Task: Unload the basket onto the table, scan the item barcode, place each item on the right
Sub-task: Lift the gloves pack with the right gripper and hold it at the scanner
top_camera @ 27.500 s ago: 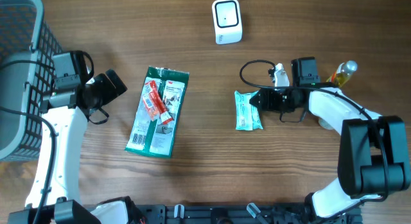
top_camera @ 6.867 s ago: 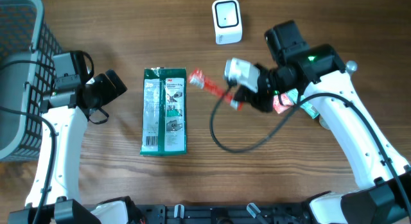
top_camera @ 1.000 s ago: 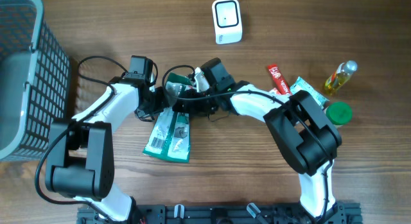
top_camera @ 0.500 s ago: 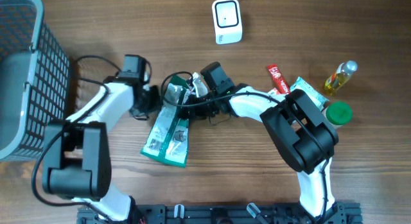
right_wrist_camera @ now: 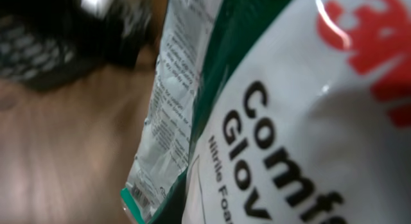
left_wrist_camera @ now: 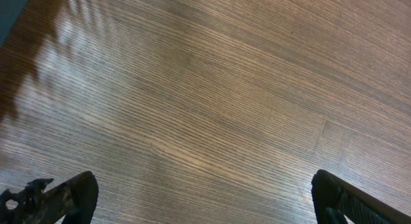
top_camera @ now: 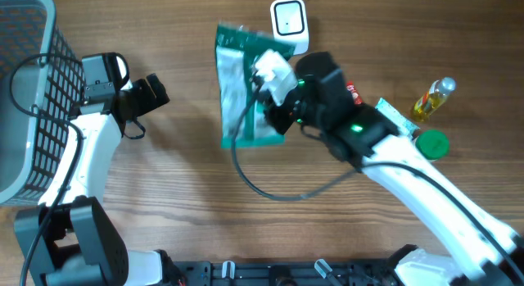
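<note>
Right tool [top_camera: 277,114] pinching green glove packet [top_camera: 240,81] held aloft beside white barcode scanner [top_camera: 289,24], left tool [top_camera: 154,93] spread wide above wooden worktop [top_camera: 164,204] near grey basket [top_camera: 33,89]

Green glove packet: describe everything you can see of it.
The green glove packet is glossy film, green with pale printed panels; right wrist view shows red logo, black lettering. It looks raised off the table, gripped at one edge by the shut right end effector, top near the white scanner.

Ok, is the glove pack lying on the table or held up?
Held up: the right gripper is shut on the glove pack, by the white scanner.
</note>
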Controlling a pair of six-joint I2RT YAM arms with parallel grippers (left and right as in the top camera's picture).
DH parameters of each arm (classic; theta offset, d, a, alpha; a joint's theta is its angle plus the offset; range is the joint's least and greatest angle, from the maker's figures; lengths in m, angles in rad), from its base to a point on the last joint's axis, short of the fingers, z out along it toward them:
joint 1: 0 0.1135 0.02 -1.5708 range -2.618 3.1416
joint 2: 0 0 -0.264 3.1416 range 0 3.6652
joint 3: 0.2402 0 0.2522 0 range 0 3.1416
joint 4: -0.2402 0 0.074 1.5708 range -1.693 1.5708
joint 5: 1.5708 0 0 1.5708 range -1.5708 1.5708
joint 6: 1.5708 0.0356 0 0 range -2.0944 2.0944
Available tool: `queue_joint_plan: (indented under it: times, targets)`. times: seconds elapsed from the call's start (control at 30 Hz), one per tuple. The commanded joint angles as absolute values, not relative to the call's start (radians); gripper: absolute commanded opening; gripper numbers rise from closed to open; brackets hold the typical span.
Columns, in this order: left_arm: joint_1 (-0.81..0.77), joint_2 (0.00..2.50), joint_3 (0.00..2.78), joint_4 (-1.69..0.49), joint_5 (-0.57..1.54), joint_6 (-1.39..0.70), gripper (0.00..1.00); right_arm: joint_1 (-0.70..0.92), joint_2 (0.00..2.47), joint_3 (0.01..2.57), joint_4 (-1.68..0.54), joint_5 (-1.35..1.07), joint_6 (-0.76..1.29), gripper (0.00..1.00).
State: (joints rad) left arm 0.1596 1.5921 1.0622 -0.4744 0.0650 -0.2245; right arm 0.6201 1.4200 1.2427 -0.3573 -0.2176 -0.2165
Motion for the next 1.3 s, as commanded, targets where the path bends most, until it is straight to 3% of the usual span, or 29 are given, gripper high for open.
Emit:
queue_joint_plan:
  times: [0.0, 0.13, 0.3, 0.47, 0.57, 0.8, 1.27]
  targets:
    - [0.165, 1.596, 1.065, -0.475, 0.058, -0.209, 1.00, 0.619, 1.374, 1.479, -0.489, -0.002, -0.445, 0.04]
    - [0.165, 1.596, 1.065, -0.475, 0.058, -0.209, 1.00, 0.618, 1.451, 1.730, -0.632, 0.139, -0.572, 0.04]
    - [0.165, 1.596, 1.065, -0.475, 0.058, -0.209, 1.00, 0.617, 1.588, 1.818, -0.575, 0.372, -0.795, 0.04]
    - [0.165, 1.596, 1.065, -0.475, 0.058, -0.209, 1.00, 0.595, 1.788, 1.818, -0.387, 0.492, -0.813, 0.04]
    - [0.165, 1.596, 1.065, -0.475, 0.058, -0.209, 1.00, 0.557, 2.013, 1.818, -0.079, 0.619, -0.885, 0.04]
    - [0.165, 1.596, 1.065, -0.475, 0.058, -0.209, 1.00, 0.550, 2.236, 1.818, 0.264, 0.685, -1.043, 0.04]
    - [0.165, 1.596, 1.065, -0.475, 0.058, -0.209, 1.00, 0.624, 2.282, 1.818, 0.212, 0.703, -0.987, 0.04]
